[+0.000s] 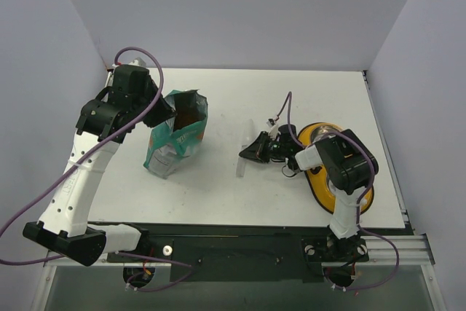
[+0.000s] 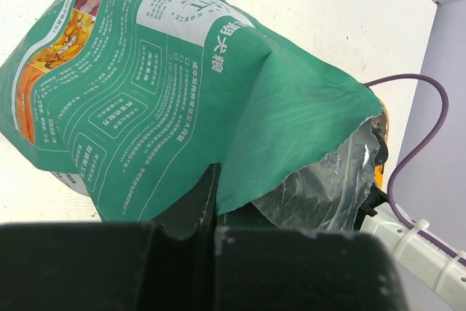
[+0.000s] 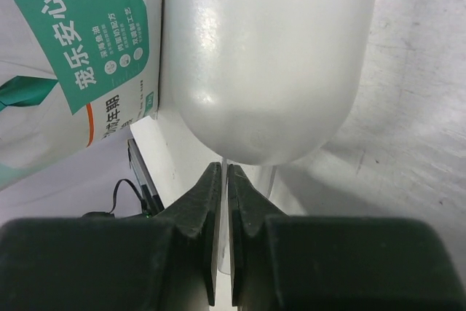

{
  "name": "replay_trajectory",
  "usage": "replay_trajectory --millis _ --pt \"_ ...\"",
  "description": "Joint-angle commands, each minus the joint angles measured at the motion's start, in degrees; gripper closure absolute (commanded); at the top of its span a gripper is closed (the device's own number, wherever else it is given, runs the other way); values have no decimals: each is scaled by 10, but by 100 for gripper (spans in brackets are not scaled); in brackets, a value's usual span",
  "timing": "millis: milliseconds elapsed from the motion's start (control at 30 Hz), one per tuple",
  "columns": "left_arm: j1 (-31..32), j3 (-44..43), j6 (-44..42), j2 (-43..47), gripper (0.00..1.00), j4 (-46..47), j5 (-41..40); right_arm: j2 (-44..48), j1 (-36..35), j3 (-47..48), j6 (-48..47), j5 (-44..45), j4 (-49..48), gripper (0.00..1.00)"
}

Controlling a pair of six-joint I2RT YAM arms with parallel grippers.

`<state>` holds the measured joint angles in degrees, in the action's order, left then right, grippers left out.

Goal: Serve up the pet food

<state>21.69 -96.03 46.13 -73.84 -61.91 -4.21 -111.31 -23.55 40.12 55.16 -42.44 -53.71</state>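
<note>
Probably the loose, light pet food (image 1: pixel 188 116) in the bag (image 1: pixel 173 143) needed scooping, not pinching; the left tool (image 2: pixel 214 180) clamped the bag's rim, the right tool (image 3: pixel 223 174) nipped the handle of the scoop (image 3: pixel 269 56).

Teal bag (image 2: pixel 182 107) had a matt, creased printed film outside and a shiny, crinkled silver foil lining (image 2: pixel 328 180), scoop (image 3: pixel 269 56) was smooth translucent plastic with soft gloss, table (image 1: pixel 291 100) matt white, right gripper (image 3: pixel 223 169) matt black plastic.
</note>
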Motion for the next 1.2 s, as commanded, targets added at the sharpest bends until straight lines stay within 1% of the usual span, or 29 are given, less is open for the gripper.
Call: replay_trajectory --millis 0,333,367,400,500,567,600,767,867,933,1067,1167 --pt "7 -12 10 12 100 21 10 0 6 -32 -43 49 48 100" --pt "20 15 26 27 100 46 10 18 14 -108 -36 64 5 84" --pt "21 16 26 30 100 47 9 19 16 -110 -40 63 9 84" --pt "25 17 28 29 100 49 7 21 16 -115 -45 62 11 87" --pt "28 14 30 27 100 48 3 32 17 -112 -61 65 43 90" --pt "29 10 28 27 100 43 0 38 16 -109 -61 64 48 94" --pt "29 9 27 26 100 43 -1 41 16 -105 -62 63 54 100" --pt "29 7 25 20 100 38 -3 57 8 -87 -58 43 56 100" --pt "29 5 25 20 100 40 -4 79 -35 -45 -70 46 106 100" --pt "29 1 23 17 100 40 -5 79 -67 -8 -65 40 120 100" --pt "29 -3 19 10 100 40 -7 44 -102 63 -37 30 107 100" --pt "29 -6 15 2 100 40 -4 -15 -107 105 -8 16 67 100"
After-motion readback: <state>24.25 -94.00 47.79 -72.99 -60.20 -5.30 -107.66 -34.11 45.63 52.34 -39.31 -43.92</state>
